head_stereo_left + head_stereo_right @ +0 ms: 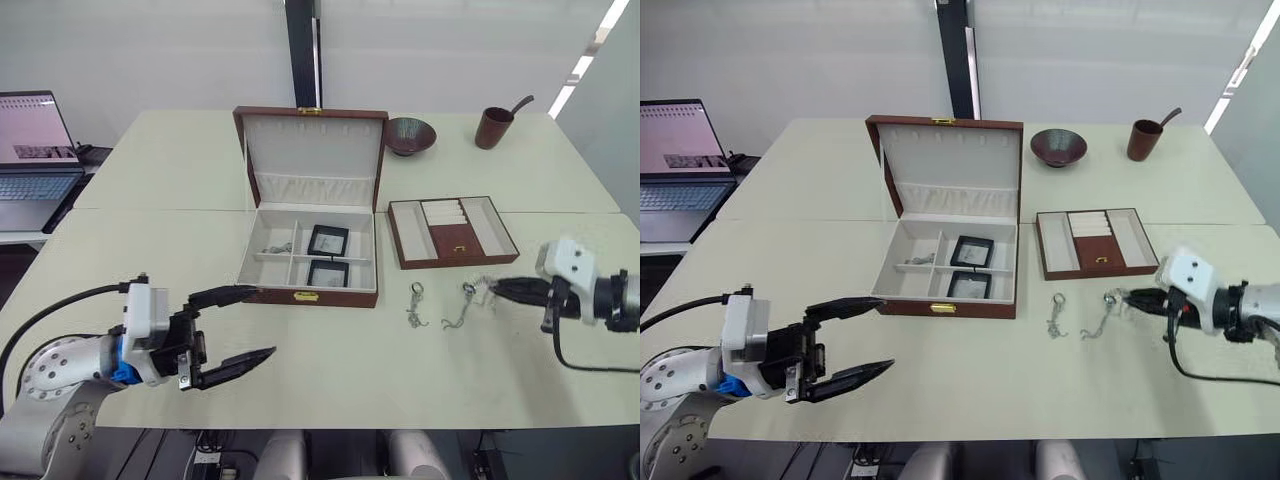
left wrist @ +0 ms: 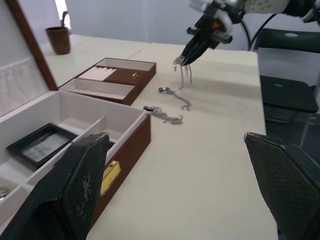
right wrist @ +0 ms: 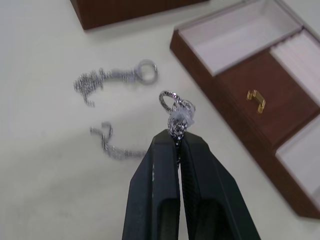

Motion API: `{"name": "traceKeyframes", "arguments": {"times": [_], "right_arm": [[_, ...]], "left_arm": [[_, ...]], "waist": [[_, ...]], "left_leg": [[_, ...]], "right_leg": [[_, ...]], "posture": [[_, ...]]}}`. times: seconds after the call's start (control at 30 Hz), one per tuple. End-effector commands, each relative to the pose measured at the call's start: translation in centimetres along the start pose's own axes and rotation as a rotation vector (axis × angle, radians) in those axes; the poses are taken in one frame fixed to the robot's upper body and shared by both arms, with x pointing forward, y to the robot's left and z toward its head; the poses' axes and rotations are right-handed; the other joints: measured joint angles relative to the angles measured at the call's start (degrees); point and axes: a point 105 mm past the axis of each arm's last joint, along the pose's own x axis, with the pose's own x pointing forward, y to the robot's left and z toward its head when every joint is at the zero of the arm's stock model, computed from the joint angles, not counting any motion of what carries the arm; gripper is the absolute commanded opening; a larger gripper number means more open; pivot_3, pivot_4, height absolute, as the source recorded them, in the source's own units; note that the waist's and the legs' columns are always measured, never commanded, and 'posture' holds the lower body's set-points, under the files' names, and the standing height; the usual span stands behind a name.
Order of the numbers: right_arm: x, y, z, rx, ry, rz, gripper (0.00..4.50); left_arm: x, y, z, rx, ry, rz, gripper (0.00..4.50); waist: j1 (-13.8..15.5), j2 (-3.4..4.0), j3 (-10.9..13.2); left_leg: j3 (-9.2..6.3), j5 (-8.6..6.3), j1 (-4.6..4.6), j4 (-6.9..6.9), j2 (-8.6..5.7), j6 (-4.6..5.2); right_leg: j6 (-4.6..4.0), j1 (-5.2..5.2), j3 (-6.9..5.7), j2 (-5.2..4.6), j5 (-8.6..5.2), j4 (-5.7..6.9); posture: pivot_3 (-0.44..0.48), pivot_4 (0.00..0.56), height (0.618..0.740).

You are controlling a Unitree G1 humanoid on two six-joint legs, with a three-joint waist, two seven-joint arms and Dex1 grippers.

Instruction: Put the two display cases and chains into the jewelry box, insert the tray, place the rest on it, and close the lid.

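Pinched between the closed black fingers of the right gripper (image 3: 177,137), lifted just off the pale table (image 1: 330,365) near the tray (image 1: 452,232): a silvery chain (image 3: 179,112) with its ring; beside it, flat on the table in front of the jewelry box (image 1: 310,262), two more chains (image 1: 416,305), apart from each other. Already inside the open box, lid (image 1: 314,160) upright: both display cases (image 1: 327,240) in the right compartments and something small and silvery at the left; still to do, judging by this, remaining chains, tray insertion, the rest, closing. Left gripper (image 1: 240,325) spread wide and empty near the box's front left corner; no legible brand or writing anywhere
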Motion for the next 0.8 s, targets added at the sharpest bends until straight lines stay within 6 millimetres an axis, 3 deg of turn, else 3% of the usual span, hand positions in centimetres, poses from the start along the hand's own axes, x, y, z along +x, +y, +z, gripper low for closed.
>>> {"name": "traceKeyframes", "arguments": {"times": [0.03,0.2,0.33,0.57,0.8], "right_arm": [[1.0,0.7,5.3,-0.075,-0.115,0.06,0.01],[4.4,1.6,12.4,-0.16,-0.277,0.189,0.01],[6.7,2.2,16.0,-0.206,-0.339,0.264,0.01],[11.6,3.9,19.8,-0.254,-0.394,0.354,0.01],[15.9,5.9,20.5,-0.311,-0.384,0.413,0.01]], "left_arm": [[-1.4,0.3,-0.1,0.007,0.011,0.08,4.5],[-2.7,0.8,-0.9,-0.025,0.036,0.155,4.5],[-3.3,1.3,-1.2,-0.029,0.041,0.2,4.5],[-4.5,1.5,-1.8,-0.049,0.054,0.266,4.5],[-4.3,1.4,-1.9,-0.046,0.048,0.282,4.5]], "waist": [[-0.1,0.02,0.0],[0.0,0.04,0.1],[0.3,0.04,0.1],[0.0,0.03,0.1],[-0.1,0.04,0.1]], "left_leg": [[0.01,0.0,-0.01,-0.01,0.01,0.0],[-0.05,0.0,-0.03,-0.02,0.07,0.0],[-0.05,0.0,-0.12,-0.04,0.04,-0.01],[-0.08,-0.02,-0.21,-0.04,0.0,-0.05],[-0.05,-0.02,-0.22,-0.06,0.05,-0.07]], "right_leg": [[0.0,-0.01,0.01,0.0,0.0,-0.01],[-0.03,-0.03,-0.06,0.03,-0.01,-0.03],[-0.04,-0.16,-0.06,0.02,-0.01,-0.03],[-0.06,-0.34,-0.05,-0.04,-0.01,0.07],[-0.11,-0.45,-0.06,0.0,-0.02,0.13]], "posture": [[0.0,0.15,0.733],[0.0,0.15,0.733],[0.0,0.15,0.733],[0.0,0.15,0.733],[0.0,0.15,0.733]]}}
